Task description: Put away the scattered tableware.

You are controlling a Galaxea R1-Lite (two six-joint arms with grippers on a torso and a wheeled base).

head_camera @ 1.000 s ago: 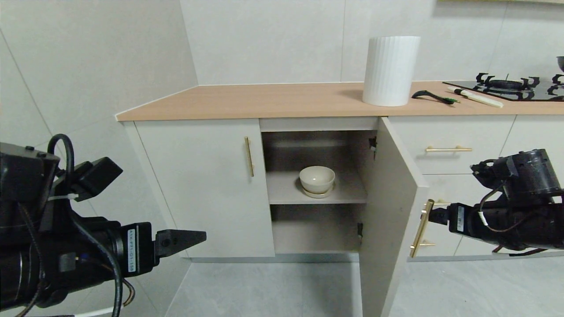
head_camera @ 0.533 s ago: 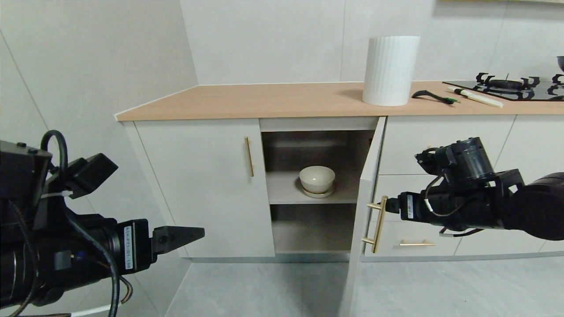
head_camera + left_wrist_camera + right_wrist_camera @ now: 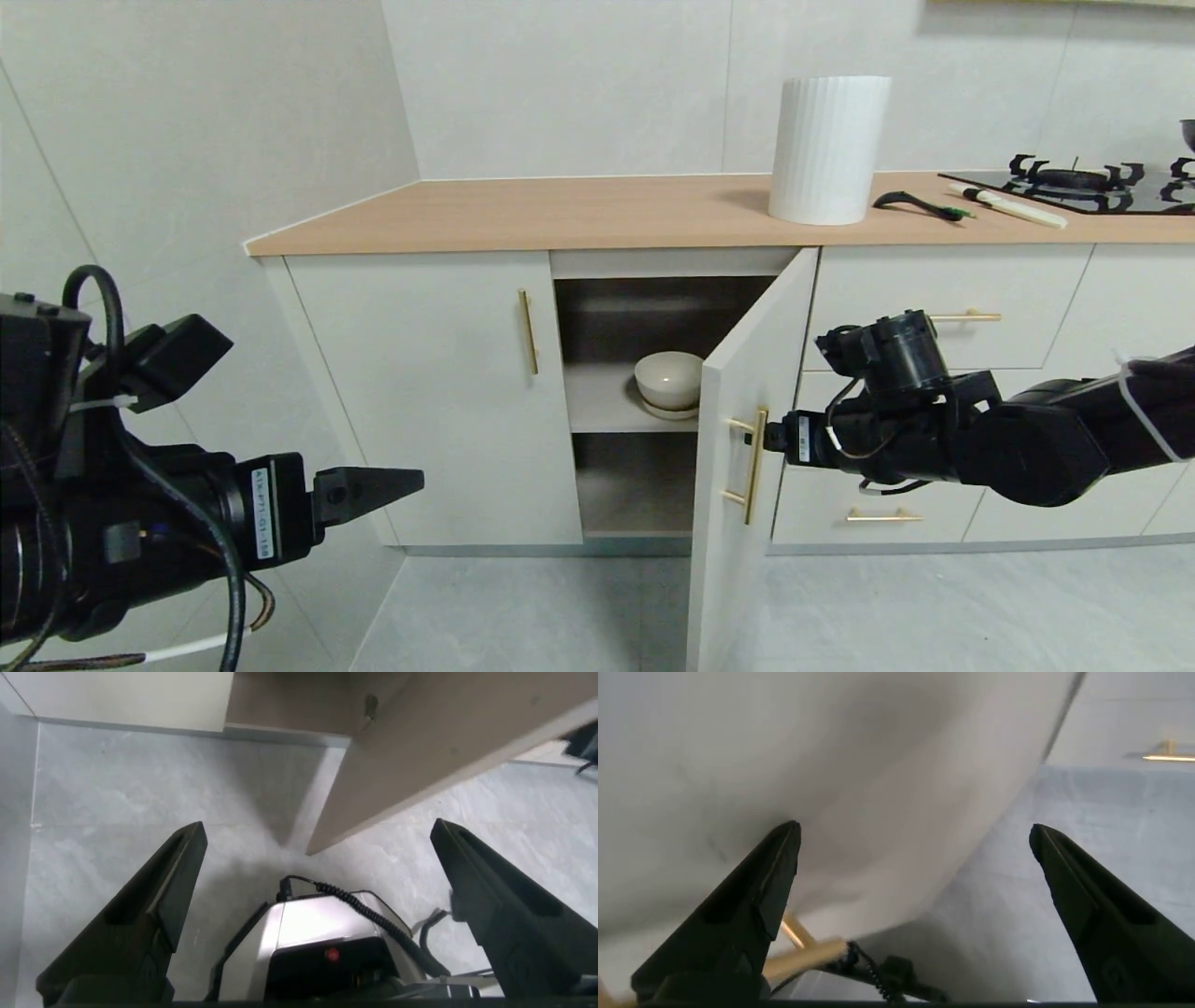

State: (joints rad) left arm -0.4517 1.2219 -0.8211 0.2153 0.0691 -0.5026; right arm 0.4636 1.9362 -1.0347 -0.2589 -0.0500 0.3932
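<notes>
Bowl point(image 3: 667, 380) sits on a small plate point(image 3: 674, 411) on the cupboard's middle shelf point(image 3: 602, 403), close to its front edge and partly behind the half-open door point(image 3: 738, 551). The right gripper point(image 3: 771, 439), fingers spread, is outside the door at its brass handle point(image 3: 752, 467), right of the bowl. The left gripper point(image 3: 373, 487), also spread, hangs low, well to the bowl's left.

Head cam fwd-down, wrist cams share door point(image 3: 739, 397)

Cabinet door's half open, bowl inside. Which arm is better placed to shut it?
Right. The right gripper is at the gold handle of the door; the left gripper hangs low, left of the cabinet, away from the door.
</notes>
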